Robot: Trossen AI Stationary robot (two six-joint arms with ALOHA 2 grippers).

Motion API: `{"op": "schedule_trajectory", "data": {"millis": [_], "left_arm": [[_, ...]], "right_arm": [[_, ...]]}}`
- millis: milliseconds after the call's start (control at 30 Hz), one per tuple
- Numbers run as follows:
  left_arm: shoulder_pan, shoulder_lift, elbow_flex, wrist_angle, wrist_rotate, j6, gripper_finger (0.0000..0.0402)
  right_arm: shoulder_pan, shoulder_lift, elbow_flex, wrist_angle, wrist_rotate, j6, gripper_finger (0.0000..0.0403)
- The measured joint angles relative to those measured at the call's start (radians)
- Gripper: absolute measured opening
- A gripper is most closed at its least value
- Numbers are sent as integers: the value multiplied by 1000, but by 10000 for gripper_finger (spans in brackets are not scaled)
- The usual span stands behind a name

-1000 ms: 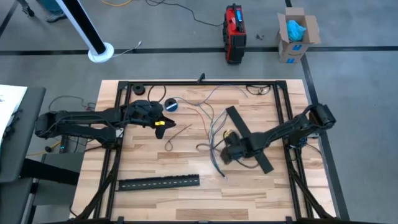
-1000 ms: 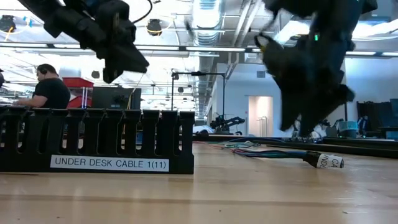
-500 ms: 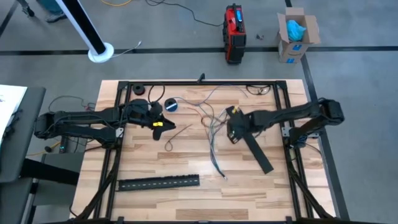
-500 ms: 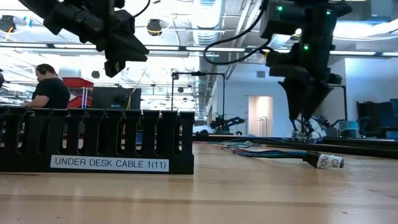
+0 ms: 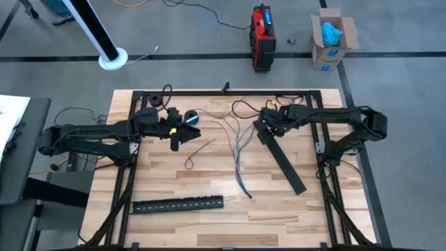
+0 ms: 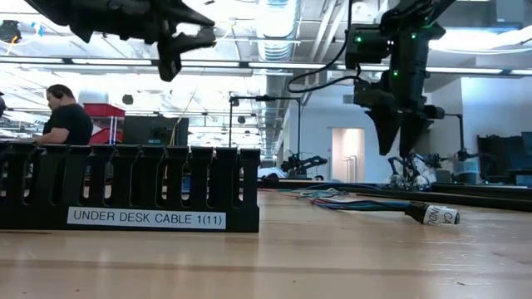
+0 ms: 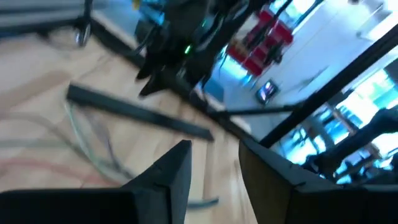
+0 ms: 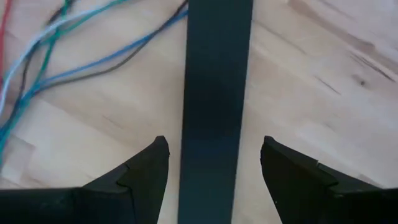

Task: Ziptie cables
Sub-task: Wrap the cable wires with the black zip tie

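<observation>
Your right gripper [image 5: 265, 126] has swung from the table's centre toward twelve o'clock, above the black strip [image 5: 281, 157]; left gripper [image 5: 182, 130] waits at ten. From above, the cables [image 5: 237, 150] sprawl mid-table. Wrist views show both jaws spread, empty.

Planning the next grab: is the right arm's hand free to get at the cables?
Probably yes: the right hand is open, empty, above the black strip, with the cables lying uncovered beside it.
</observation>
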Motion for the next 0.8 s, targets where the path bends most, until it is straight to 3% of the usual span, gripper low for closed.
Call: {"op": "schedule_trajectory", "data": {"millis": [200,367,467,633,800], "left_arm": [[0,0,0,61,-59,-50,129],[0,-2,0,12,9,-53,129],[-1,-1,0,-144,-34,-53,130],[0,14,-1,-446,-105,-44,130],[-2,51,-10,-500,-133,-18,130]], "right_arm": [[-68,-1,0,76,-7,18,231],[-24,-16,21,408,-237,44,226],[14,13,43,526,-193,51,226],[28,26,45,439,-167,71,226],[113,35,44,408,-127,71,226]]}}
